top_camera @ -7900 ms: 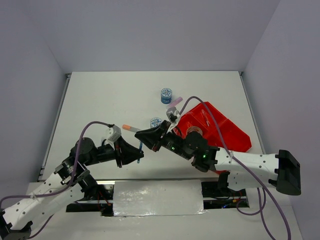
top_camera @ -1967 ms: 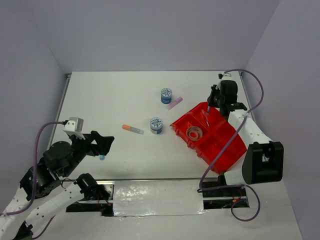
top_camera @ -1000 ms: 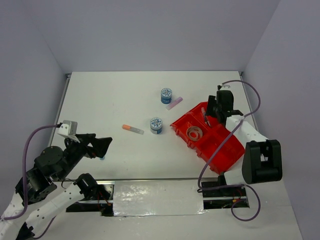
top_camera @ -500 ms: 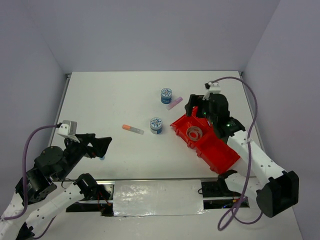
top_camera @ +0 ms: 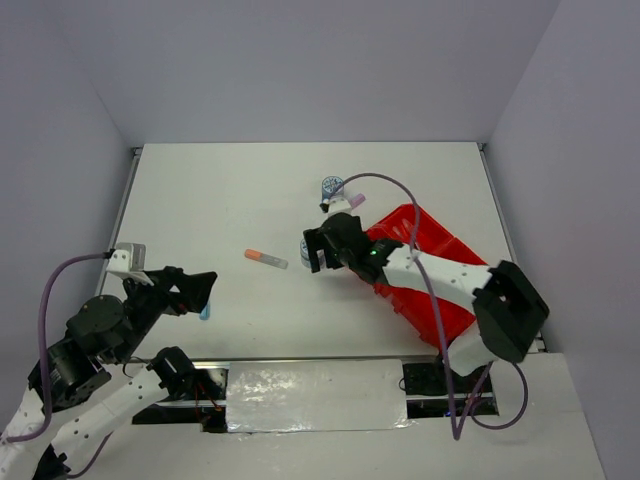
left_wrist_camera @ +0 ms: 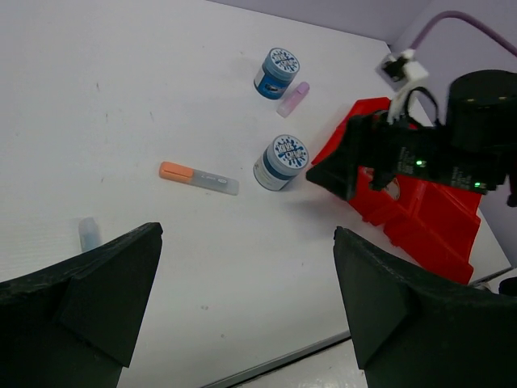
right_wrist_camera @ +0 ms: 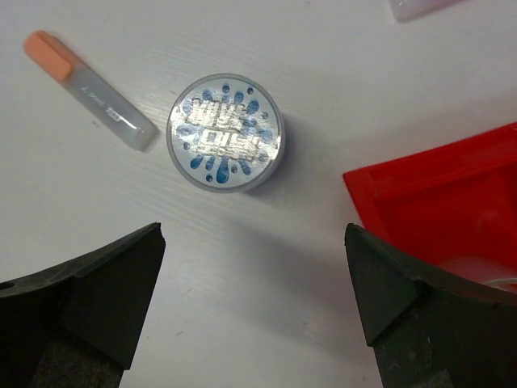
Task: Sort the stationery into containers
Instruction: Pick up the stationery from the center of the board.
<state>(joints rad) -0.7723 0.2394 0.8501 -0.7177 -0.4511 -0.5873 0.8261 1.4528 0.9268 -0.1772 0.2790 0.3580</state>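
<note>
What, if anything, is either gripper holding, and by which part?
Nothing is held. The right gripper is open above a patterned roll without touching it; the left gripper is open and empty too.

White desk (top_camera: 220,200) holds red tray (top_camera: 422,226), near roll (left_wrist_camera: 281,162), far roll (left_wrist_camera: 276,71) (pink stick (left_wrist_camera: 293,98) just beside it), orange-tipped marker (top_camera: 266,259), light blue pen (left_wrist_camera: 89,234).
</note>
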